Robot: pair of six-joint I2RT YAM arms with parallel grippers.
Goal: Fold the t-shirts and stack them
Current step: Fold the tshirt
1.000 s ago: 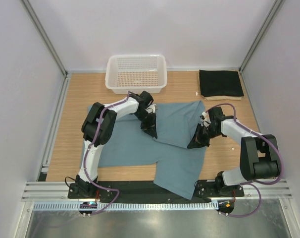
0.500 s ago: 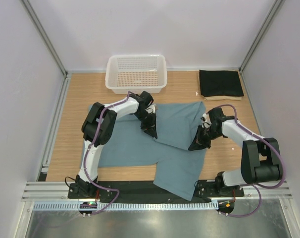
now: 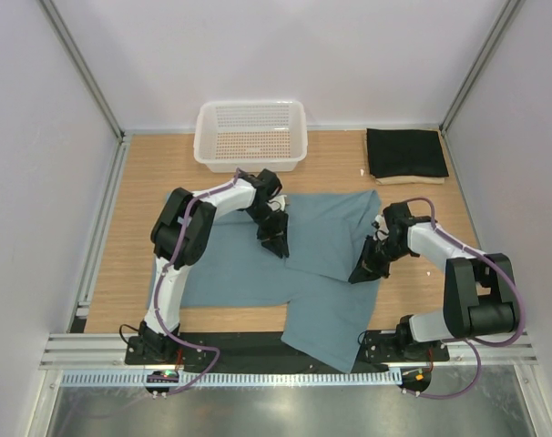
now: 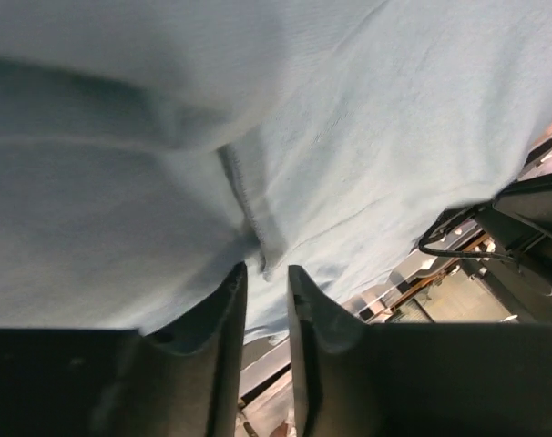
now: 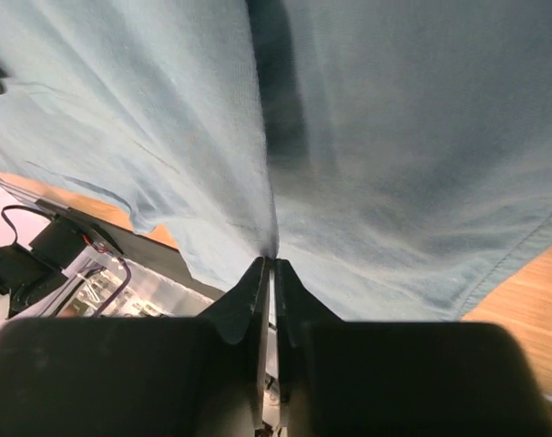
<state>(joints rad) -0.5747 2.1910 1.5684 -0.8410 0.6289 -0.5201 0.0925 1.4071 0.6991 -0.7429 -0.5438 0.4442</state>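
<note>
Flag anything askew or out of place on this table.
The teal t-shirt lies skewed and half-folded, its near corner spilling off the table onto the black base rail. Nothing else stands out.

Overhead, the light is even and bright, everything sharp, shadows soft. Just ahead of my left gripper point(image 4: 265, 273) the teal-blue shirt point(image 4: 367, 127) looks slightly soft, with a dim shadow band under its fold; my fingers point(image 4: 212, 346) are dark and blurred. Ahead of my right gripper point(image 5: 270, 264) a dark shadow streak runs along the cloth, its weave crisp.
</note>
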